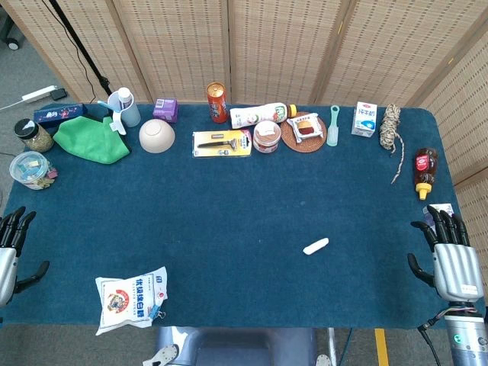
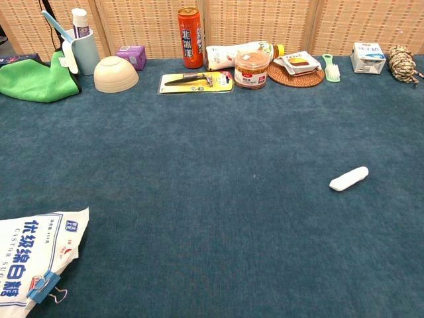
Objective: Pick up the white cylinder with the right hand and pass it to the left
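Head view looks down on a table covered in dark blue cloth point(image 1: 229, 229), with the white cylinder point(image 1: 316, 246) as the anchor for everything else. Far to the left of the cylinder, at the table's left edge, the left hand point(image 1: 11, 248) hovers with its fingers spread apart and nothing in them. Also left of the cylinder, and nearer the front edge, lies a white bag with blue print point(image 1: 131, 298), a blue clip on its corner. Well behind the cylinder and to its left, along the back of the table, sit a green cloth point(image 1: 93, 139), a pale blue cup holding a toothbrush point(image 1: 126, 107), an upturned cream bowl point(image 1: 156, 136), a yellow razor pack point(image 1: 222, 142) and an orange can point(image 1: 217, 102). Directly behind the cylinder, still well apart from it, are a white bottle lying on its side point(image 1: 259, 115), a red-lidded jar point(image 1: 267, 136) and a round woven mat point(image 1: 303, 131). The cylinder itself lies flat on the cloth, tilted so its right end points away from the robot, touched by nothing. Behind it to the right stand a small milk carton point(image 1: 365, 119) and a coil of rope point(image 1: 392, 126). Far right of the cylinder, at the table's right edge, the right hand point(image 1: 450, 255) is held level, fingers extended and apart, empty. Chest view shows the cylinder point(image 2: 348, 179) lying alone on bare cloth; neither hand appears there.
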`<state>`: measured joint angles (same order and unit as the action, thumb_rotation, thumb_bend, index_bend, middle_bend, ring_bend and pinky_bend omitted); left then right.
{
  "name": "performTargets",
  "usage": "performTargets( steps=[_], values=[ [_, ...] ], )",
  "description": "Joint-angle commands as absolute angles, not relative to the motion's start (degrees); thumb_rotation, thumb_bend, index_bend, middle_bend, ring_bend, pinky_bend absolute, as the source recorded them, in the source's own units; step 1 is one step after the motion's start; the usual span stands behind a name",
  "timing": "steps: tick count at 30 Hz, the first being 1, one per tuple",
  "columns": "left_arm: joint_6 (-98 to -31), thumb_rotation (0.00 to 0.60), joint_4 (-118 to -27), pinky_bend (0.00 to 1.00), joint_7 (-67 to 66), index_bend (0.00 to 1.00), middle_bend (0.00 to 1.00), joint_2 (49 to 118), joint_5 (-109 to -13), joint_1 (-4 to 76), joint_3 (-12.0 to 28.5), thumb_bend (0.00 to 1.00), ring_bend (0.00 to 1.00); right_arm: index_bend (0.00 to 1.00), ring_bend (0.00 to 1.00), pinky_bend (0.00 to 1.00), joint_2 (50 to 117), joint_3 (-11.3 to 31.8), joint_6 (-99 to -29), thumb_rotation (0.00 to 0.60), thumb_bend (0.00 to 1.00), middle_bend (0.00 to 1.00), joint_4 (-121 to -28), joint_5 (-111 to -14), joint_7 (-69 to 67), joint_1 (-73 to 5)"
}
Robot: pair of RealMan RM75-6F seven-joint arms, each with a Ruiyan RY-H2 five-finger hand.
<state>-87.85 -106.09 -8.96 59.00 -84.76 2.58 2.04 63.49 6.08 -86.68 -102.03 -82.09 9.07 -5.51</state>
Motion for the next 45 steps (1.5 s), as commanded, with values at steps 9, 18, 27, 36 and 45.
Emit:
performTargets(
  steps=[9,18,27,36,45],
  values=[
    [-87.40,0.600,-106.57,0.00,-9.64,0.08,0.00,58.91,-84.82,2.69,1.90,0.25,0.00,0.27,0.00,0.00,63.45,6.02,-86.05,0.600,0.37,0.07,-101.54,-82.16,7.67,-5.51],
    [-86.28,0.600,-107.11,0.00,-9.28,0.08,0.00,58.66,-84.44,3.16,1.97,0.25,0.00,0.28,0.00,0.00,63.25,5.99,-84.49,0.600,0.37,0.08,-100.45,-82.21,4.94,-5.97],
    [-84.66,0.600,-106.85,0.00,-8.42,0.08,0.00,58.43,-83.50,3.79,2.03,0.25,0.00,0.34,0.00,0.00,63.33,6.24,-82.41,0.600,0.37,0.12,-99.90,-82.77,2.79,-7.37],
    [-83.36,0.600,-107.41,0.00,-8.26,0.08,0.00,57.80,-84.03,4.99,2.33,0.25,0.00,0.39,0.00,0.00,62.80,6.72,-75.79,0.600,0.37,0.15,-99.18,-83.44,-1.93,-11.60],
    [-81.10,0.600,-108.88,0.00,-7.20,0.08,0.00,56.71,-84.27,6.37,2.22,0.25,0.00,0.38,0.00,0.00,64.84,7.55,-69.36,0.600,0.37,0.11,-97.20,-83.59,-2.76,-16.87]
  ],
)
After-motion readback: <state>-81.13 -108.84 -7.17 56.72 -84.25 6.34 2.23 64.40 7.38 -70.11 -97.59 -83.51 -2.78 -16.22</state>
